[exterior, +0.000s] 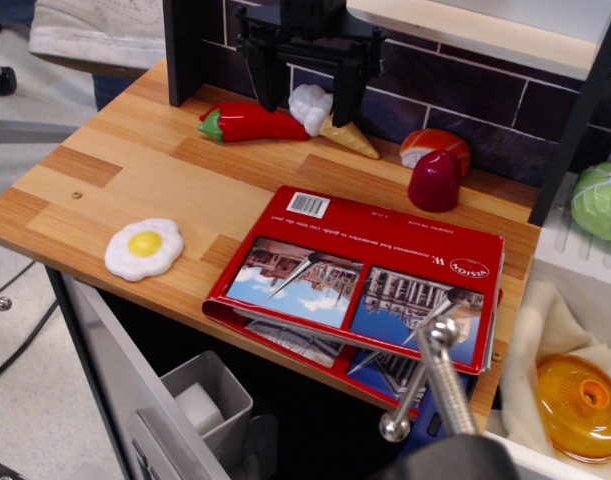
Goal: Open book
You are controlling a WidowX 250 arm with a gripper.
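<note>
The red-covered book [370, 265] lies flat at the front right of the wooden table [135, 170], overhanging the front edge. Its cover shows two building photos and a white barcode label [308, 205]. The cover lies down over the pages, and some page edges show under its front edge. My black gripper [307, 115] hangs at the back of the table, well behind the book, above a toy ice cream cone [330, 120]. Its two fingers stand apart with nothing between them.
A red toy chili [250, 122] lies at the back. A fried egg toy [143, 248] sits left of the book. A salmon sushi toy [435, 148] and a dark red toy [434, 180] sit behind it. A metal clamp screw rises at the front right. A cabbage toy [600, 200] sits at the right.
</note>
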